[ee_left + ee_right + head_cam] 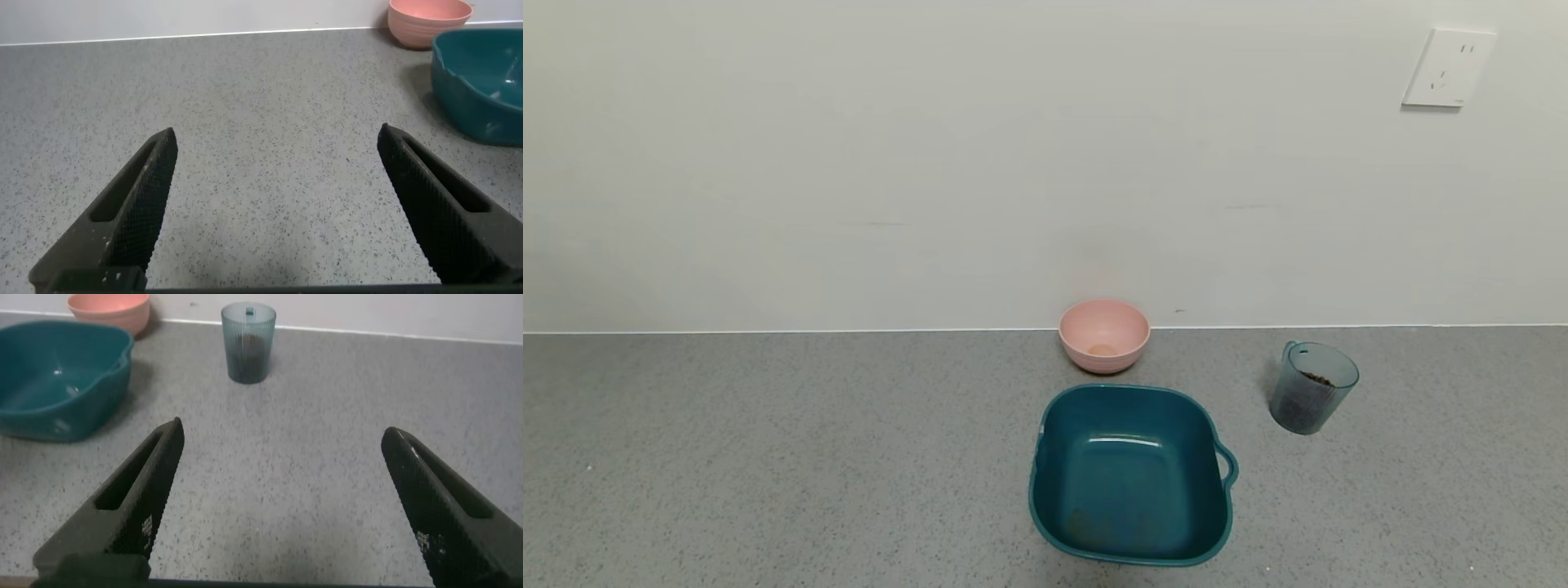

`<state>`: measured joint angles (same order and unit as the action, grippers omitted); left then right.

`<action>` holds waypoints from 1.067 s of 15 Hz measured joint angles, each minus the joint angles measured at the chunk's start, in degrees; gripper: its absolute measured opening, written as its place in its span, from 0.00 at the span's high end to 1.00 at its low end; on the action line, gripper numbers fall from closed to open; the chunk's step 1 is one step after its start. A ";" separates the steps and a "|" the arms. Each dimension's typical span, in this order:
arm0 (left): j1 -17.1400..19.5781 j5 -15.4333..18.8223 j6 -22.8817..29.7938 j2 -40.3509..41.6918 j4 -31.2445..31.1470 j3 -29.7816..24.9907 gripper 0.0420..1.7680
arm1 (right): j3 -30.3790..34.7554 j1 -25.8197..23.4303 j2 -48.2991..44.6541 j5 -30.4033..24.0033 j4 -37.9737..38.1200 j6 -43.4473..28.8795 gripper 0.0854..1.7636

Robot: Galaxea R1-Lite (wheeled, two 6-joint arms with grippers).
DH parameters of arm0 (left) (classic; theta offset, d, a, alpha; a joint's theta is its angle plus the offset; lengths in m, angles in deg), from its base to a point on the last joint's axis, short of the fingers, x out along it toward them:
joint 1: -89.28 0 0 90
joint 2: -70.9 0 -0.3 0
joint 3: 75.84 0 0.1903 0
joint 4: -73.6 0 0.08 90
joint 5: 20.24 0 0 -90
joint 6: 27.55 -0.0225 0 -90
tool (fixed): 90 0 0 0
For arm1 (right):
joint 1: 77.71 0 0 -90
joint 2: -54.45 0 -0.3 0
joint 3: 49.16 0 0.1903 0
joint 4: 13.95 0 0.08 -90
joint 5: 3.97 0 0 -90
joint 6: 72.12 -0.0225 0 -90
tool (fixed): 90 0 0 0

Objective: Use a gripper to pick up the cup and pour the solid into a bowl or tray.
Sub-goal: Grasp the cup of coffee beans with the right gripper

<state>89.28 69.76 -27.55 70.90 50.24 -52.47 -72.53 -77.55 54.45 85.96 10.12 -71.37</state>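
Both the right gripper (282, 498) and left gripper (278, 200) gape empty; a clumsy grab could tip the cup (1312, 386), at right of the head view, scattering beans (1316, 379) short of the basin (1129, 539).

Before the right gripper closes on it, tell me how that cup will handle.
The cup looks like thin ribbed plastic, so it may flex if squeezed hard. It stands tall on a narrower base, so a sideways nudge could tip it. The beans fill only part of it, so it is probably light. Right gripper is open, well short of it.
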 joint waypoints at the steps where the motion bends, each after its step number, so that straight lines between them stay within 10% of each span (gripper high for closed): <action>1: 0.00 0.02 0.00 0.00 0.00 0.00 0.00 | 0.00 -0.06 -0.02 0.02 -0.02 0.00 0.00; 9: 0.00 0.00 0.00 0.00 0.00 0.00 0.00 | -7.22 0.24 3.33 -0.41 1.66 1.07 0.00; 16: 0.00 0.00 0.00 0.00 0.00 0.00 0.00 | -18.16 0.88 23.95 -0.89 1.13 2.61 0.00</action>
<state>89.28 69.76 -27.55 70.90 50.24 -52.47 -90.69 -76.67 78.40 85.07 11.25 -68.76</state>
